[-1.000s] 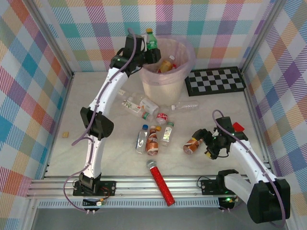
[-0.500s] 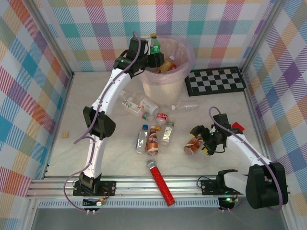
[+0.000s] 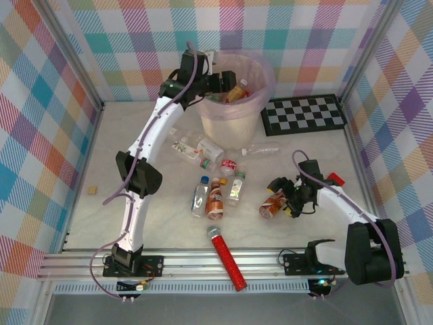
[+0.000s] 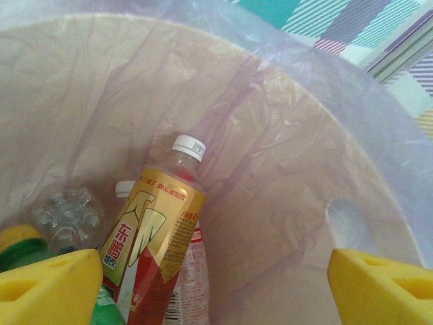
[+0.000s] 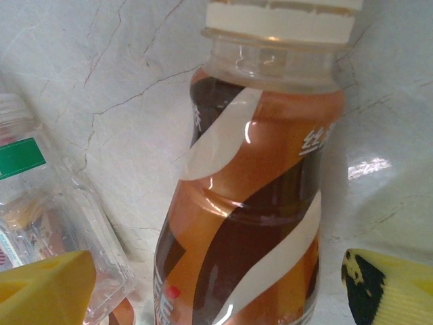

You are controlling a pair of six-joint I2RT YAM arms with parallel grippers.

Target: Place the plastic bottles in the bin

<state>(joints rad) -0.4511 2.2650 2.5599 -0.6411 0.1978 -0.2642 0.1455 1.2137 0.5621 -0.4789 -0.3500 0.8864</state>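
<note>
"Top external view, starting left of the bin (image 3: 233,118): what's that speck on the tabletop (image 3: 135,203)?"

"A small tan scrap (image 3: 93,189), well off to the bin's left. Closer in, the left arm (image 3: 145,145) reaches up to the bin's left rim."

"Is it holding anything?"

"No. From the left wrist view, the left fingers (image 4: 47,284) are spread wide over the bin's mouth with nothing between them. Below, inside the pink bag (image 4: 284,135), lie a gold-labelled bottle (image 4: 159,237) with a white cap, a green bottle (image 4: 17,250) and a crumpled clear bottle (image 4: 67,213)."

"And outside the bin?"

"Bottles are scattered on the tabletop in front of it. Two clear bottles (image 3: 203,149) lie near its base. Further forward, three sit side by side: a blue-capped bottle (image 3: 200,195), an orange-labelled bottle (image 3: 216,200) and a pale bottle (image 3: 236,187). A red microphone (image 3: 226,261) lies further forward again."

"The right arm?"

"Forward and right of the bin. The right fingers (image 5: 44,288) stand wide on either side of a brown bottle (image 5: 250,203) with a cream cap, lying on the tabletop. There's a gap on both sides, so no grip. A green-labelled clear bottle (image 5: 37,196) lies just beside it."

"Anything further right?"

"A checkerboard (image 3: 304,113), flat, just right of the bin."
</note>
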